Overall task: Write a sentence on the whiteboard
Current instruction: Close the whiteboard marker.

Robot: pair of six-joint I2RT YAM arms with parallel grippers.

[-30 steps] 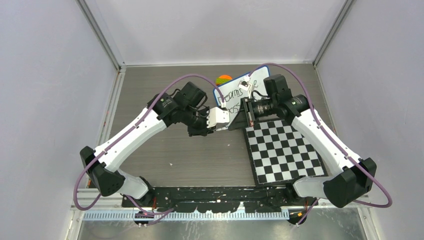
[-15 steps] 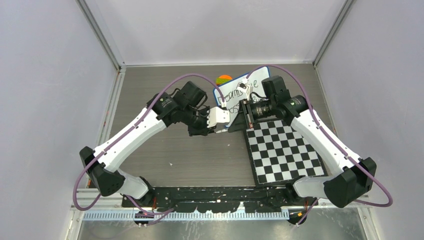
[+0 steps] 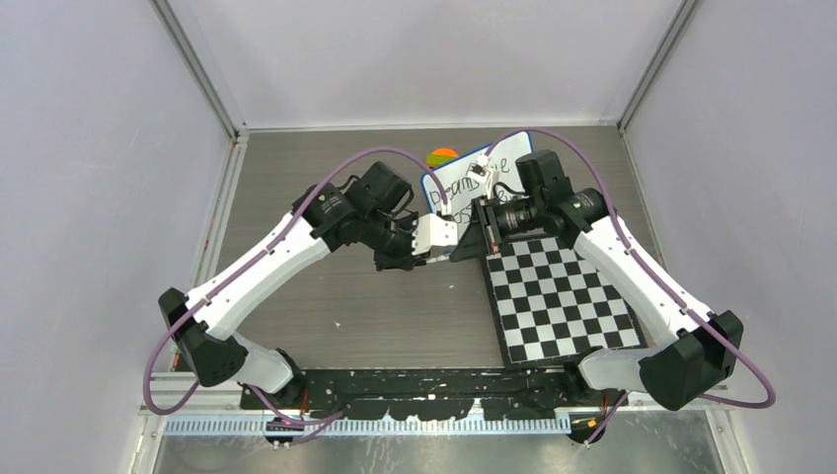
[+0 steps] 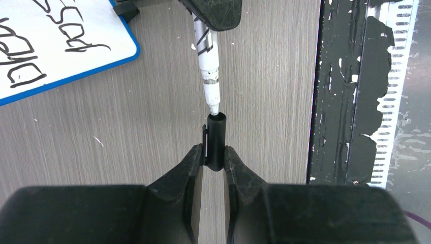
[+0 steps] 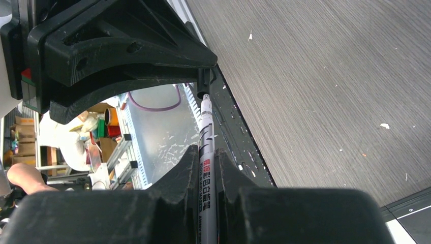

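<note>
The whiteboard (image 3: 444, 182) lies at the back of the table, partly under my right arm; its blue-rimmed corner (image 4: 56, 46) shows in the left wrist view. Black lettering of the sentence (image 4: 30, 71) is on it, only partly visible. My right gripper (image 5: 207, 152) is shut on the white marker (image 5: 207, 147), whose bare tip points at my left gripper. My left gripper (image 4: 213, 152) is shut on the black marker cap (image 4: 215, 140). The marker's tip (image 4: 214, 108) sits right at the cap's open mouth. Both grippers (image 3: 449, 255) meet just in front of the whiteboard.
A black-and-white checkered board (image 3: 563, 296) lies on the right under my right arm. A round orange-and-green object (image 3: 441, 156) sits behind the whiteboard's left corner. The black base strip (image 3: 424, 380) runs along the near edge.
The left gripper with the cap has shifted slightly, uncovering a bit more of the whiteboard's left end. The right gripper edged a little too; both grips are unchanged.
</note>
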